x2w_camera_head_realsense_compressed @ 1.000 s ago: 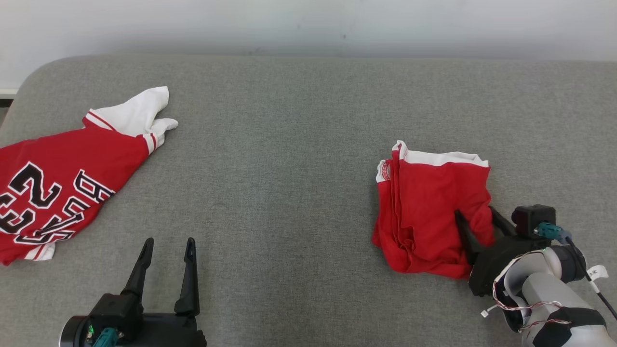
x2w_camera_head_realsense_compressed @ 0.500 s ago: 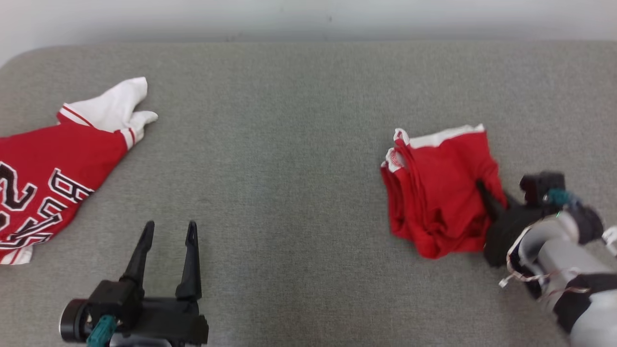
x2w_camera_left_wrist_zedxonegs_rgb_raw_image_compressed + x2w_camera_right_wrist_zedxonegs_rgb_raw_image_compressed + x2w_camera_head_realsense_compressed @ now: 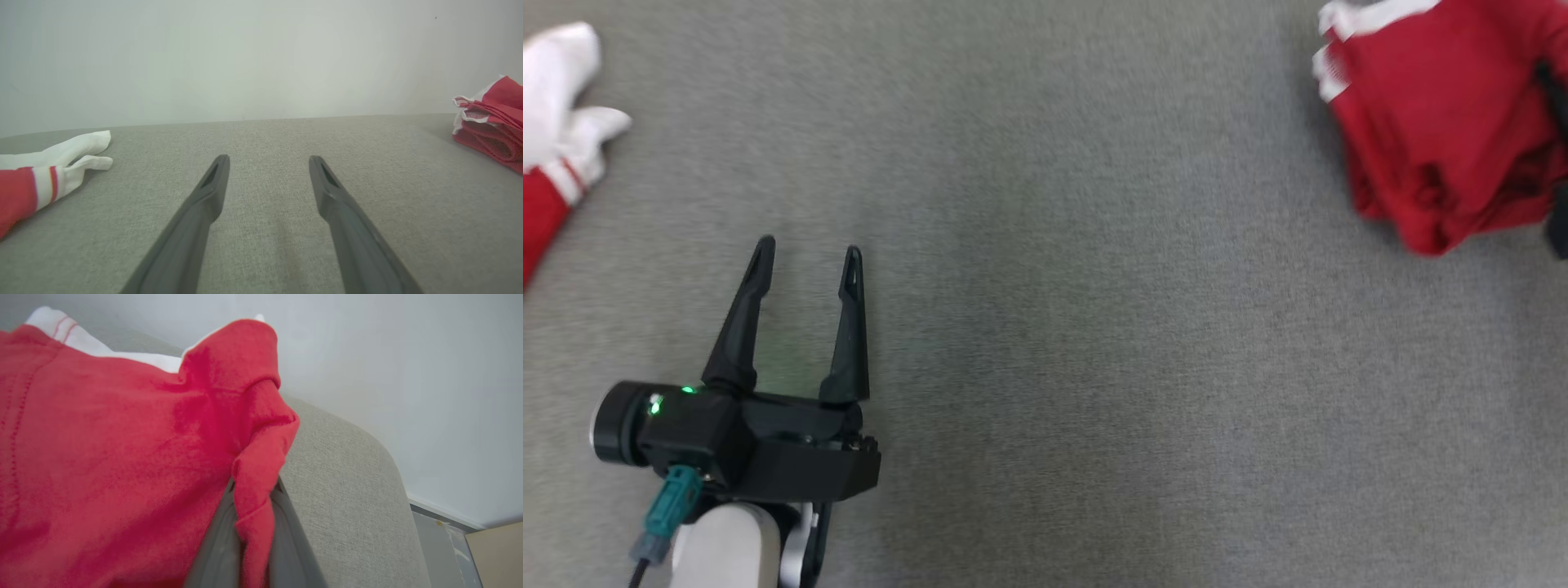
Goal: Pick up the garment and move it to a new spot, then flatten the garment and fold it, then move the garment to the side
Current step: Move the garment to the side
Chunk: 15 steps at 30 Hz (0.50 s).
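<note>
The garment point(image 3: 560, 114), a red jersey with a white sleeve and striped trim, lies at the far left edge of the head view; the left wrist view shows the garment point(image 3: 36, 179) lying to the left. My left gripper point(image 3: 809, 245) hovers open and empty over the grey surface, to the right of it, fingertips apart point(image 3: 268, 158). A different bunched red garment with white edging point(image 3: 1437, 139) is at the upper right. My right gripper point(image 3: 255, 490) is shut on a fold of that bunched garment point(image 3: 122, 449), the cloth pinched between its grey fingers point(image 3: 290, 547).
A grey upholstered surface point(image 3: 1094, 343) spreads under everything, with wide bare room between the two garments. The right wrist view shows the surface's rounded corner point(image 3: 384, 457), a pale wall behind and floor beyond.
My right gripper closed on the bunched red garment and carried it up and to the right. The head camera has tipped down and shifted. The left gripper stays open.
</note>
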Motion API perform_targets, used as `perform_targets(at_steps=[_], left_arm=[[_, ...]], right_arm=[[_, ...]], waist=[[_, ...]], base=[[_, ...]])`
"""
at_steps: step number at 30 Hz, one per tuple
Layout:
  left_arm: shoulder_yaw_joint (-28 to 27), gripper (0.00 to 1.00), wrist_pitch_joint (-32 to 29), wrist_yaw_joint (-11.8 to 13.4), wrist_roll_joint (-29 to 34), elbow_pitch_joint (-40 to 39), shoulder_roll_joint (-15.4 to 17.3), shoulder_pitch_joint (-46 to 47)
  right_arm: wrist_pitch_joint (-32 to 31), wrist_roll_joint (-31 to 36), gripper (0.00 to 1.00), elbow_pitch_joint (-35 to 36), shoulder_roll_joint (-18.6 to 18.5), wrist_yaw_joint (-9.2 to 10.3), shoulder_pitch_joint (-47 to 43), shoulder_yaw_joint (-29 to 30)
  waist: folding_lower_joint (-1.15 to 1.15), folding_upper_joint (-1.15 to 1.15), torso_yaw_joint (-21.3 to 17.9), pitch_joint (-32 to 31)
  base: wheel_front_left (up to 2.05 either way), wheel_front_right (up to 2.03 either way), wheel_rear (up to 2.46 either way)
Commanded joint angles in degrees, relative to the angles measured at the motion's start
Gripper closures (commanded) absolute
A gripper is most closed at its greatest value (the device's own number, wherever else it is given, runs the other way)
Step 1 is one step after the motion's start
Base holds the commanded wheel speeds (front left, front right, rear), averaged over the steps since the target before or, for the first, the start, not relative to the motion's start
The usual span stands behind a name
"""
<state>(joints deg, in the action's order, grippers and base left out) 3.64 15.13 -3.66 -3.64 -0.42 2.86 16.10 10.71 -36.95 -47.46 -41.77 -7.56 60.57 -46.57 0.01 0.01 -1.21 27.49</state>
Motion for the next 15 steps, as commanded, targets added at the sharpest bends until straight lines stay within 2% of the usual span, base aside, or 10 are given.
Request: perform_targets(at_steps=[1,5,15], left_arm=[[-0.21,0.00,0.02,-0.25,0.57,-1.07,0.50,1.38],[-0.82,0.00,0.02,-0.52,1.41,-2.96,1.25,1.98],[-1.09,0.00,-0.04,-0.07,2.76,-5.98,1.91,0.14]], right_arm=[[0.40,-0.80,1.00,0.29,-1.62,0.15,1.87,-0.31],[1.00,-1.57,1.00,0.17,-5.31,0.15,4.96,-0.92],[0.49,-2.64,1.00,-0.57,-8.74,0.16,10.45,-2.16]], waist=[[-0.01,-0.01,-6.24,8.44],[-0.01,-0.01,-8.07,10.38],[-0.01,-0.01,-9.91,11.54]], base=[[0.00,0.00,0.00],[0.00,0.00,0.00],[0.00,0.00,0.00]])
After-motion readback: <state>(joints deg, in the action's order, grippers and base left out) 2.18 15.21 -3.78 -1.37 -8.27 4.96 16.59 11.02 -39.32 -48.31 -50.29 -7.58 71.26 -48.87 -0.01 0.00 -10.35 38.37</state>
